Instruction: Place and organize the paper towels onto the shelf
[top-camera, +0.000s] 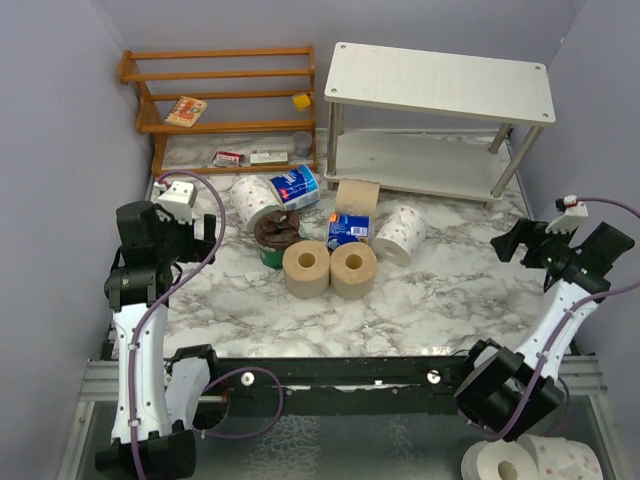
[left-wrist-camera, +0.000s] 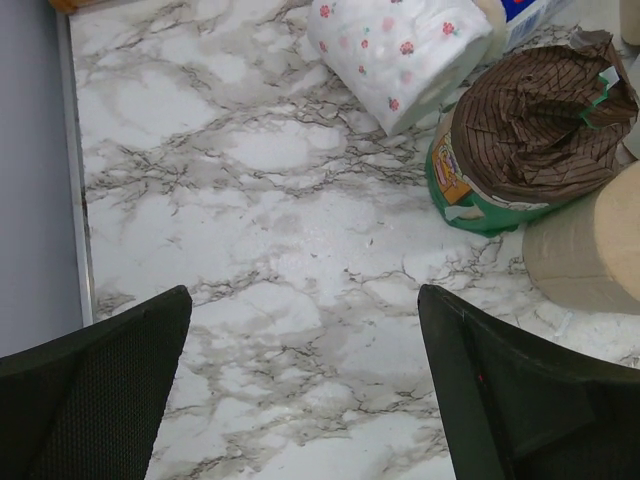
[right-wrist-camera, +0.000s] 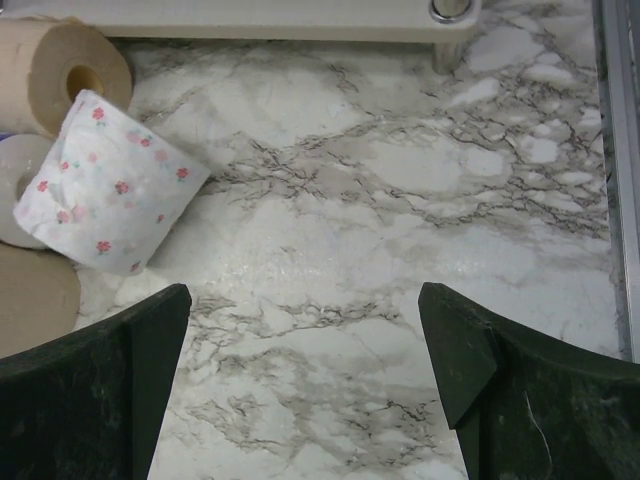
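Frankly, blue-wrapped roll (top-camera: 296, 187) lettering unreadable.

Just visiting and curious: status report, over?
Left claw, right claw open, empty. Paper towels heaped on table, none on shelf. Snack bag among them.

Tan, dotted, blue paper towels (top-camera: 306, 268) clustered before white shelf (top-camera: 440, 80)

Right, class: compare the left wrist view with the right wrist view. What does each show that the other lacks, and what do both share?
Only left wrist: the snack bag, green with a brown top. Only right wrist: the shelf, its edge and foot. Both: marble table, a pink-dotted roll each, left gripper and right gripper open and empty.
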